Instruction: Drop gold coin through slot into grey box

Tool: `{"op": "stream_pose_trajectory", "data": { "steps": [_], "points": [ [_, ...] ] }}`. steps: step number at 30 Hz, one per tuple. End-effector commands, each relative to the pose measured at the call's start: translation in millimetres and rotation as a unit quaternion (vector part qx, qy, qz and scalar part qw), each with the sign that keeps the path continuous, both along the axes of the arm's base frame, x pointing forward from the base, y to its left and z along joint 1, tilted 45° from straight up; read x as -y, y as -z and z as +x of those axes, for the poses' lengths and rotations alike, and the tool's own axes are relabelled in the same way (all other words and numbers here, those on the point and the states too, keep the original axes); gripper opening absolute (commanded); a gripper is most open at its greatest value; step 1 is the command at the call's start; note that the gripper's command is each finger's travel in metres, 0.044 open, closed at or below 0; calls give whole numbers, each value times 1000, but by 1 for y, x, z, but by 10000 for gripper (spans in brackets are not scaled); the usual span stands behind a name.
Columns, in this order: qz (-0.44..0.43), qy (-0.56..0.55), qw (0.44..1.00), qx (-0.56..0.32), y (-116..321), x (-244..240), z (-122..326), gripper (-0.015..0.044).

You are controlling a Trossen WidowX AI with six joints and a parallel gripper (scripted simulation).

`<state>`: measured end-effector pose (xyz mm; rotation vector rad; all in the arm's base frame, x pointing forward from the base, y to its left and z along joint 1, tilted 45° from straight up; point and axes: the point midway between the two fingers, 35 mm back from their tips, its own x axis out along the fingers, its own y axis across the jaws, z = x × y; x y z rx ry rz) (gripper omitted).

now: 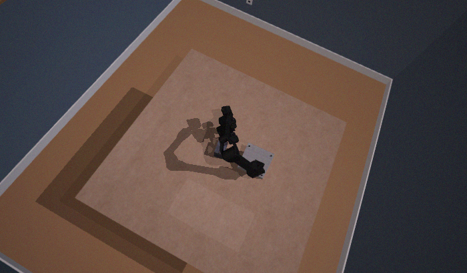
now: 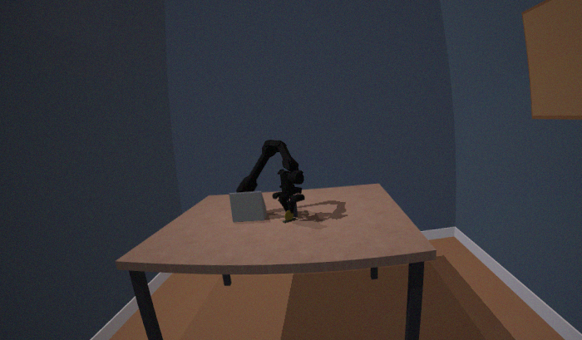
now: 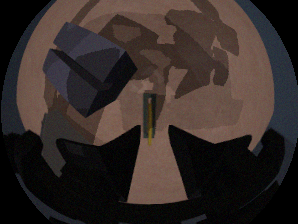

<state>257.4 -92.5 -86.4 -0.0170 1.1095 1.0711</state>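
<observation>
Top view: the arm is seen folded near the middle of the table, with broad bare surface left on every side out to the table edges.

Exterior view: the gripper is pointed straight down over the coin, which is stood on edge in the holder just beside the grey box; table room is left open toward the front edge.

Wrist view: the coin is seen edge-on between the fingers, which are held partly apart with gaps either side; nothing is gripped. The grey box is shown at upper left, close by.
</observation>
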Motion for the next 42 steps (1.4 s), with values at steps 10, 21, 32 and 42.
{"op": "stream_pose_trajectory", "data": {
  "steps": [10,21,32,42],
  "points": [
    [8,1,1000,-7,17,-19,-4,161],
    [9,1,1000,-7,23,-26,-5,108],
    [9,1,1000,-7,23,-26,-5,0],
    [8,2,1000,-7,15,-16,-3,0]
  ]
}}
